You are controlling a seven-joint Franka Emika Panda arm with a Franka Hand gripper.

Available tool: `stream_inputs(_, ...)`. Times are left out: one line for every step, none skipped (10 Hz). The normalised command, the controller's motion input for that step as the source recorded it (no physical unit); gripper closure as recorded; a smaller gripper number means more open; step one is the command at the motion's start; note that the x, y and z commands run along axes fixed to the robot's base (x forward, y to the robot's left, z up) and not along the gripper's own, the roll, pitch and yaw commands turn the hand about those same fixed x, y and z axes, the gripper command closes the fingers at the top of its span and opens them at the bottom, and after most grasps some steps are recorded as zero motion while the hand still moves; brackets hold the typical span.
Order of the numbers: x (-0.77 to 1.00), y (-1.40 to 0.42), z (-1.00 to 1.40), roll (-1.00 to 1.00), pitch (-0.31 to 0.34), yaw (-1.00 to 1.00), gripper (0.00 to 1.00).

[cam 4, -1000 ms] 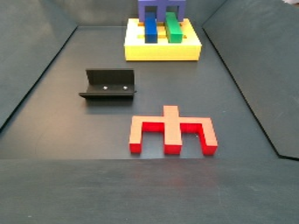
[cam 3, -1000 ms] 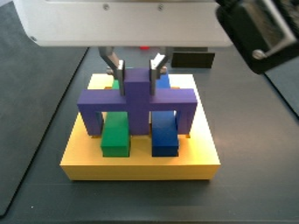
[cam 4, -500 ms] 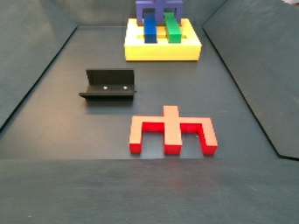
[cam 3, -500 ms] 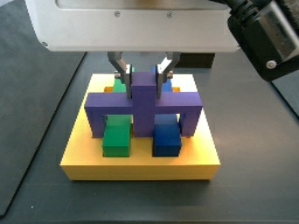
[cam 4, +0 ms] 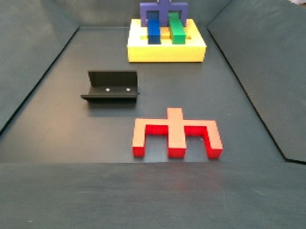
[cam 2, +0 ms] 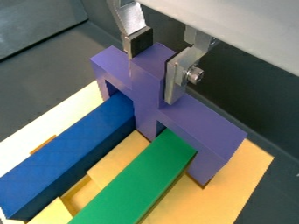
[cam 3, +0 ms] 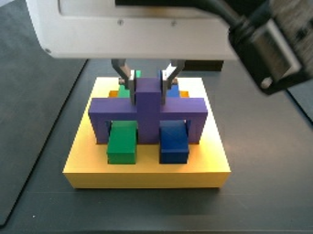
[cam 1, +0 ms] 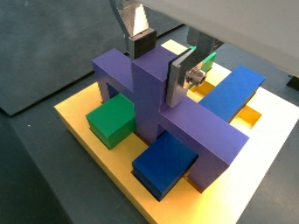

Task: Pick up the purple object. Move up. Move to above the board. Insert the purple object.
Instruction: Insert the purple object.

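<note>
Gripping the purple object (cam 3: 148, 107) by its raised central post, the gripper (cam 3: 145, 75) stands above the board (cam 3: 146, 168).
Count: one purple object, one yellow board, one green bar (cam 2: 138, 181), one blue bar (cam 2: 73, 154), one red notched piece (cam 4: 178, 135), one fixture (cam 4: 110, 87). Arm descends vertically; both silver fingers (cam 1: 181, 77) press the post's sides in both wrist views. Purple legs straddle the two bars on the slotted slab. All pieces are blocky, matte, square-edged.
</note>
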Motion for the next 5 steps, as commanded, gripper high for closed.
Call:
stream_inputs(0.00,-0.03,-0.43,0.20,-0.026,0.00,1.00)
stream_inputs(0.00,-0.12,-0.44,0.06,-0.050,0.00,1.00)
stream_inputs(0.00,-0.17,-0.12,0.00,0.000,0.00,1.00)
stream_inputs(-0.10,-0.07,-0.04,0.00,-0.019,0.00,1.00)
stream_inputs(-0.12,-0.01,0.00,0.00,-0.019,0.00,1.00)
